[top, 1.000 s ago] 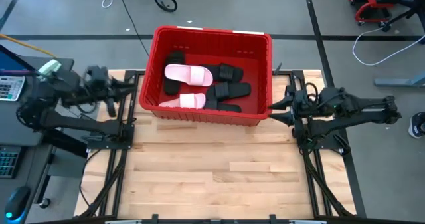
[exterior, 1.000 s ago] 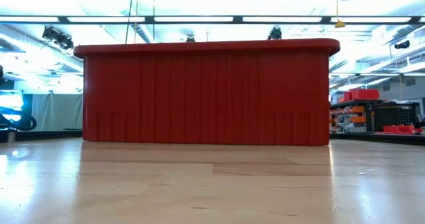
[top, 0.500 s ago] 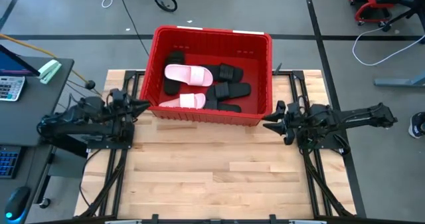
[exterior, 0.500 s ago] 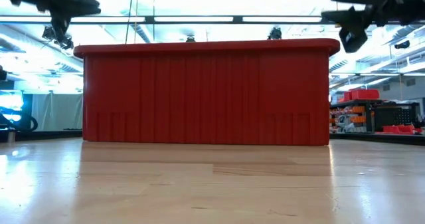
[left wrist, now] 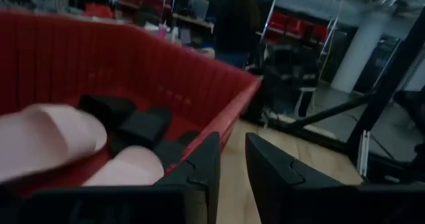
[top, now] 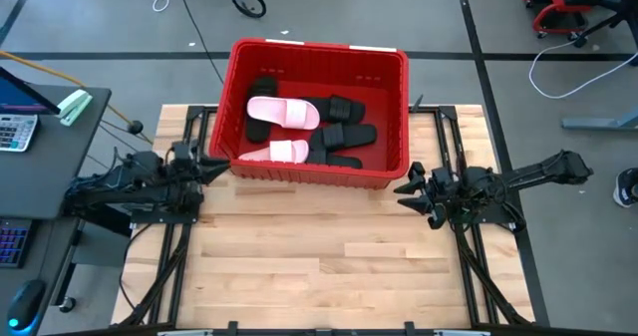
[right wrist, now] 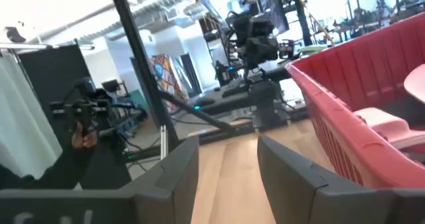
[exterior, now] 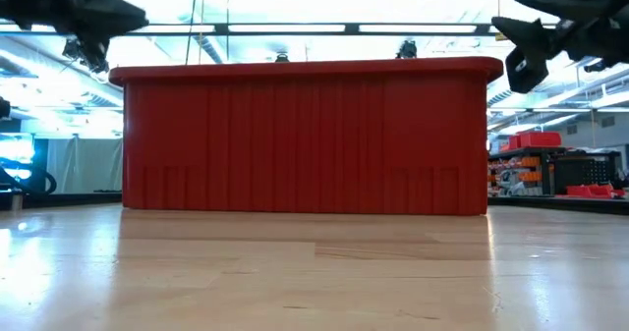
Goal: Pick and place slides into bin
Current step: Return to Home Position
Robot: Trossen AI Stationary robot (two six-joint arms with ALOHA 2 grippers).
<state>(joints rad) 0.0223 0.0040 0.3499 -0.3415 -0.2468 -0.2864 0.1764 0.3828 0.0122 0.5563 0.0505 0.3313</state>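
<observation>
The red bin (top: pixel 319 49) stands at the table's far middle; it fills the low view (exterior: pixel 305 139). In it lie two pale pink slides (top: pixel 284 112) (top: pixel 277 153) and several black slides (top: pixel 344 135); some show in the left wrist view (left wrist: pixel 53 141). My left gripper (top: pixel 214 164) hovers just outside the bin's near left corner, open by a narrow gap (left wrist: pixel 231 154) and empty. My right gripper (top: pixel 404 188) hovers off the bin's near right corner, open (right wrist: pixel 229 151) and empty. Both show at the low view's top corners (exterior: pixel 138 19) (exterior: pixel 503 17).
Bare wooden table top (top: pixel 319 266) lies in front of the bin. A desk with a keyboard and calculator (top: pixel 20 127) stands left of the table. Cables and a red chair base (top: pixel 558 7) lie on the floor beyond. A dark figure (left wrist: pixel 236 18) stands behind the table.
Both arms have drawn back from beside the bin toward the table's near edge and come down. The left gripper has swung in to the bin's near left corner. The right gripper has gone from the bin's right side to off its near right corner. The slides lie unchanged.
</observation>
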